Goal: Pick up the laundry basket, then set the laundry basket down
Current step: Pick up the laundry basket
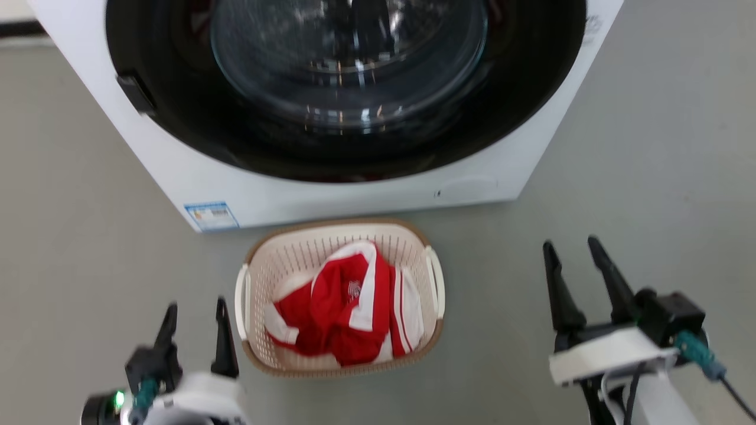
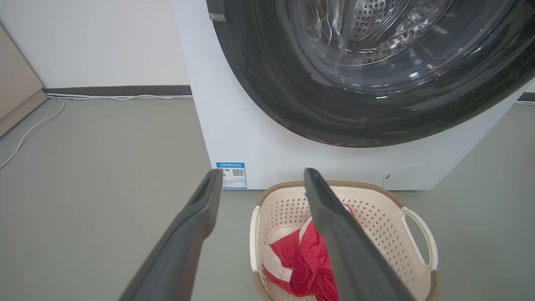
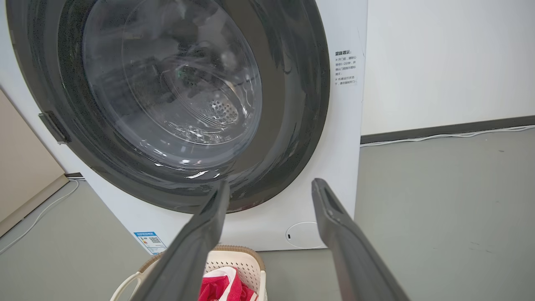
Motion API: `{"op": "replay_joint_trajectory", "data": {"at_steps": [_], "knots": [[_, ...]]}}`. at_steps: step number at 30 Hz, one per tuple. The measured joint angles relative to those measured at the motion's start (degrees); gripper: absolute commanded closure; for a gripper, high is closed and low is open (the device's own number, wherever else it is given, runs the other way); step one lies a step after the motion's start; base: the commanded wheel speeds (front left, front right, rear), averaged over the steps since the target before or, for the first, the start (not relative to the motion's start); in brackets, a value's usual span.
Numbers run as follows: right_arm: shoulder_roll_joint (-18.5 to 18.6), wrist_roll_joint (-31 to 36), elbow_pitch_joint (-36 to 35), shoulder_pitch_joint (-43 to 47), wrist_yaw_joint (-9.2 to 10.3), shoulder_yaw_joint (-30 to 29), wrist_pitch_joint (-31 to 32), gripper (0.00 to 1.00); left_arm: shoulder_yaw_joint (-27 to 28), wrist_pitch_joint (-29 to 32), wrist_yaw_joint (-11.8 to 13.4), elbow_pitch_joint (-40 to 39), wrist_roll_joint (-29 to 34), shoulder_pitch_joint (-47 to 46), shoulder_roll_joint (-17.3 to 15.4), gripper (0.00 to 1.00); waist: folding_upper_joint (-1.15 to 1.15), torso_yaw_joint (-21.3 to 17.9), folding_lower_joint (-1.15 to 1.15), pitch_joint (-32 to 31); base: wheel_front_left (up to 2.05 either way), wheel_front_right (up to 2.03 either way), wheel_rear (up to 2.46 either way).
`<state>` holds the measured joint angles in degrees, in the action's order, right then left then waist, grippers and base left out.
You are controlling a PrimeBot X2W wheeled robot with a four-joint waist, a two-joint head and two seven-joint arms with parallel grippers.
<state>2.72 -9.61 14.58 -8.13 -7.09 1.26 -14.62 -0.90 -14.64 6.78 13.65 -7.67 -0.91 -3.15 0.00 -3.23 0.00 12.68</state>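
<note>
The cream perforated laundry basket with a brown rim and white side handles stands on the grey floor just in front of the washing machine, holding red and white clothes. My left gripper is open, high and just left of the basket's left handle, not touching it. My right gripper is open too, well to the right of the basket with bare floor between. The left wrist view has the basket beyond my open left gripper. The right wrist view catches the basket's far end at the bottom, behind my open right gripper.
A white front-loading washing machine with a dark round door stands right behind the basket. White cables run along the floor by the wall at the left, and another cable along the wall at the right. Grey floor lies on both sides.
</note>
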Motion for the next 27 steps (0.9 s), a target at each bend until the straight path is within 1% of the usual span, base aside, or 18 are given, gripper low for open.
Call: {"op": "replay_joint_trajectory", "data": {"at_steps": [4,5,7,13,18,22,24,25,27], "knots": [[0.1,0.0,2.7,-5.3,0.00,-1.2,0.0,0.00,0.8,0.0,-0.8,4.8,0.1,-7.4,-0.1,0.00,0.00,0.3,0.00,4.8,0.00,0.00,0.00],[0.1,0.0,2.7,-5.3,0.00,-1.2,0.0,0.00,0.8,0.0,-0.8,4.8,0.1,-7.4,-0.1,0.00,0.00,0.3,0.00,4.8,0.00,0.00,0.00],[0.2,-0.1,4.1,-7.9,0.00,-1.4,0.0,0.00,1.1,0.0,-1.3,7.1,0.1,-11.1,-0.1,0.00,0.00,0.4,0.00,7.4,0.00,0.00,0.00],[0.2,0.3,10.1,-16.4,0.00,-2.5,0.0,0.00,2.2,0.0,-2.4,14.4,0.2,-21.5,-0.1,0.00,0.00,1.2,0.00,15.5,0.00,0.00,0.00],[0.4,1.0,14.9,-23.1,0.00,-2.8,0.0,0.00,2.5,0.0,-2.9,19.6,0.6,-27.9,0.3,0.00,0.00,2.0,0.00,21.8,0.00,0.00,0.00],[0.5,1.0,18.3,-26.9,0.00,-2.0,0.0,0.00,2.6,0.0,-3.3,23.0,0.7,-31.2,0.8,0.00,0.00,2.8,0.00,26.0,0.00,0.00,0.00],[0.6,0.9,20.0,-28.0,0.00,-0.8,0.0,0.00,2.6,0.0,-3.4,24.5,0.7,-32.3,0.9,0.00,0.00,3.3,0.00,27.6,0.00,0.00,0.00],[0.6,0.5,21.5,-28.8,-0.01,0.2,0.0,0.00,2.5,0.0,-3.8,26.0,0.9,-33.1,1.0,0.00,0.00,3.7,0.00,28.9,0.00,0.00,0.00],[0.6,0.3,22.8,-29.6,-0.01,1.1,0.0,0.00,2.5,0.0,-4.0,27.5,1.2,-34.1,1.0,0.00,0.00,4.0,0.00,30.1,0.00,0.00,0.00]]}}
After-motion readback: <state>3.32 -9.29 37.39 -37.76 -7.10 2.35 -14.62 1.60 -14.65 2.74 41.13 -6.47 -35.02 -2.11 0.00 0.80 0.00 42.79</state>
